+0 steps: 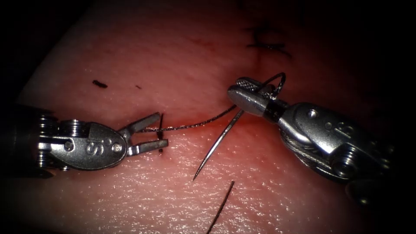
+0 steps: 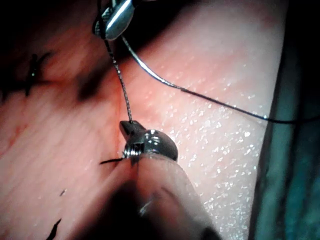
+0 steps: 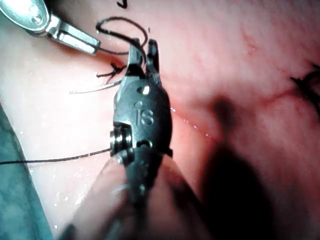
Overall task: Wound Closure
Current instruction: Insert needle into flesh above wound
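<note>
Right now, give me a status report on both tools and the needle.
Left tool open, thread at its jaws. Right tool shut on needle near its tail; needle clear of tissue. Cut thread end lies nearby.

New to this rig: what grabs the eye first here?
The curved needle, free of the tissue: the right gripper is shut on it near its thread end, the point slanting down over the cut. Then the left gripper, open around the thread stretched between the tools. A finished stitch sits at the left end of the cut.
</note>
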### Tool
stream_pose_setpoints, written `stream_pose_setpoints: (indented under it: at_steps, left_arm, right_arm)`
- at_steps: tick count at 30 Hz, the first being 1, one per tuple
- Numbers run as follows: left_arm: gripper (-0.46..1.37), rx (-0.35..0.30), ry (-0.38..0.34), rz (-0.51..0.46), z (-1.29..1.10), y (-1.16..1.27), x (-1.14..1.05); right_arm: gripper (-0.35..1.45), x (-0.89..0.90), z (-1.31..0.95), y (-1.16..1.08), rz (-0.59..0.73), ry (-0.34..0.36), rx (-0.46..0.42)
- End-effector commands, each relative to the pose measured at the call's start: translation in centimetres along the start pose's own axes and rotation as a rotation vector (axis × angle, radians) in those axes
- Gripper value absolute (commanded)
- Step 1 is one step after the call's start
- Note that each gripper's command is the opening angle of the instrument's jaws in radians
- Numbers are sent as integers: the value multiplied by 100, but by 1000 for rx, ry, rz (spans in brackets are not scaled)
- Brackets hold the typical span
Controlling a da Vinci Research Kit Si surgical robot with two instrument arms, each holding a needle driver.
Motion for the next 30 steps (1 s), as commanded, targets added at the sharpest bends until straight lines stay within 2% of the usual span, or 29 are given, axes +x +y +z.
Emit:
stream_pose_setpoints:
  at_steps: [1,4,8,10,11,14,15,17,21,24,28,29,30]
  left_arm:
    - [-35,-8,-3,0,-3,-5,2]
    - [-35,-10,-9,-7,-4,-15,5]
    - [-35,50,41,-52,0,-49,11]
    - [-35,80,61,-82,5,-79,16]
    - [-35,102,73,-105,8,-103,19]
    - [-35,155,105,-143,16,-139,23]
    - [-35,178,122,-162,23,-158,25]
    - [-35,195,132,-178,31,-170,26]
    - [-35,198,122,-197,43,-164,26]
    - [-35,187,97,-194,51,-154,23]
    - [-35,125,123,-171,58,-145,16]
    - [-21,104,144,-172,59,-143,14]
    - [1,89,160,-180,59,-141,13]
  right_arm:
    - [-35,-1,0,0,0,-4,-1]
    - [-35,-2,0,-1,-1,-9,1]
    - [-35,-6,-2,-5,-4,-20,6]
    - [-35,-9,-4,-7,-7,-30,11]
    - [-35,-12,-5,-9,-9,-38,17]
    - [-35,-16,-5,-11,-13,-53,25]
    - [-35,-19,-5,-11,-15,-64,33]
    - [-35,-20,-4,-9,-23,-72,41]
    - [-35,-19,0,-1,-20,-125,78]
    - [-35,-16,4,9,-24,-161,142]
    - [-35,-13,6,21,-43,-226,242]
    - [-35,-13,6,23,-48,-228,259]
    - [-35,-13,7,24,-51,-227,269]
